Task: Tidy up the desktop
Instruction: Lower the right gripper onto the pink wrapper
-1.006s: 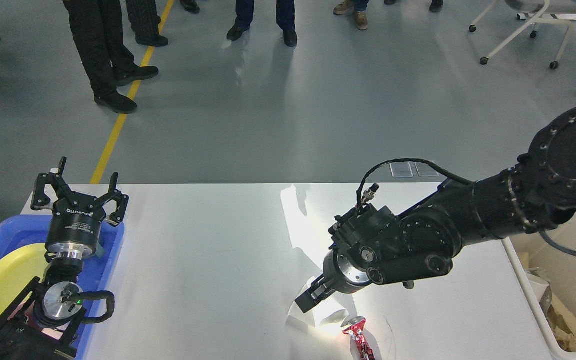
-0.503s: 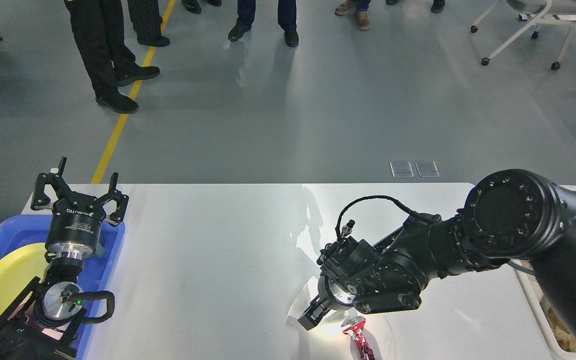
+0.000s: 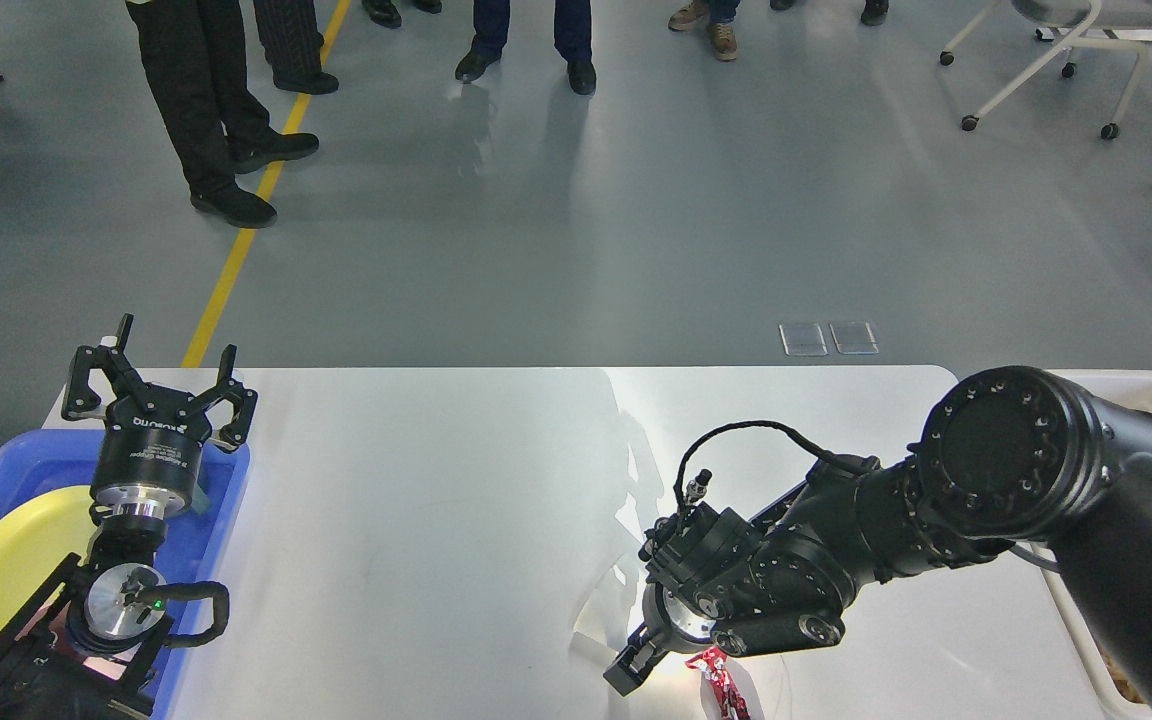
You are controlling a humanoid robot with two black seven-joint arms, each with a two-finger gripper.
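The white surface [image 3: 416,480] fills the lower middle of the head view, its far edge running straight across and its far right corner rounded. Most of it is bare, with bright glare patches near the middle right.

The left gripper [image 3: 158,385] stands upright at about 9 o'clock from the surface's middle, above the far rim of a blue tray [image 3: 226,500] that sits at the surface's left end. Its two fingers are spread well apart and nothing is between them. A yellow plate [image 3: 6,560] lies in the tray, partly hidden by the left arm.

The right arm comes in from 4 o'clock, bending down low over the near part of the surface. The right gripper [image 3: 636,660] points down and toward 7 o'clock, near the bottom edge of the view. It is dark and seen at an angle, so whether its fingers are apart or together cannot be told. Just beside it, at its 3 o'clock, lies a crumpled red wrapper [image 3: 721,685] on the surface, lit by a bright spot; whether the gripper touches the wrapper is unclear.

A cream bin [image 3: 1126,385] stands off the surface's right end, mostly hidden behind the arm.

Beyond the surface is grey floor [image 3: 636,230] with a yellow line [image 3: 246,230], several people's legs [image 3: 206,110] at 11 to 12 o'clock, and a white chair [image 3: 1056,60] at 1 o'clock.
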